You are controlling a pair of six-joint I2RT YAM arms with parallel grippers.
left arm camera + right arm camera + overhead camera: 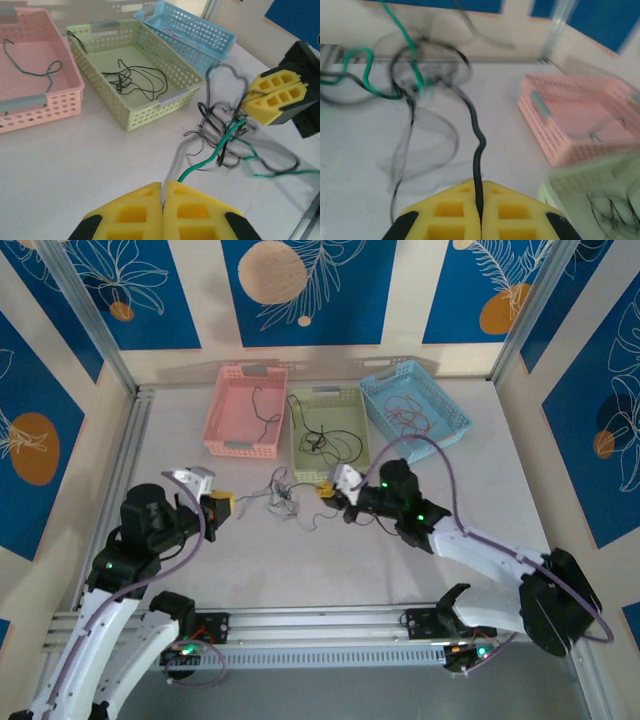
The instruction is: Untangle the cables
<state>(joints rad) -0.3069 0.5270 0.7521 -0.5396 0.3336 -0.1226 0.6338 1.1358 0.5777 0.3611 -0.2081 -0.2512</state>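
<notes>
The left hand point(163, 186) is clenched on a thin green wire point(210, 152). The wire leaves the seam of the hand's yellow foam pads and climbs away into the knotted clump of thin black, grey and green cables point(225, 132). On the far side of that clump sits the right hand point(272, 97), a short way off from it. In its own wrist view the right hand point(480, 189) is clenched on a thin black wire point(478, 145) that runs straight ahead into the same tangle.

From above, the clump point(280, 498) lies on the white tabletop point(330, 570) between the two hands, the left hand point(222, 508) to its left and the right hand point(328, 490) to its right and nearer to it. Whether the knot rests on the surface or hangs just clear of it cannot be told.

The two held strands lie roughly along the line joining the hands. A pull apart along that line would probably load the knot directly and may tighten it.

Beyond stand a pink plastic basket point(215, 410), a pale green plastic basket point(298, 455) and a light blue plastic basket point(455, 425), each holding loose strands.
</notes>
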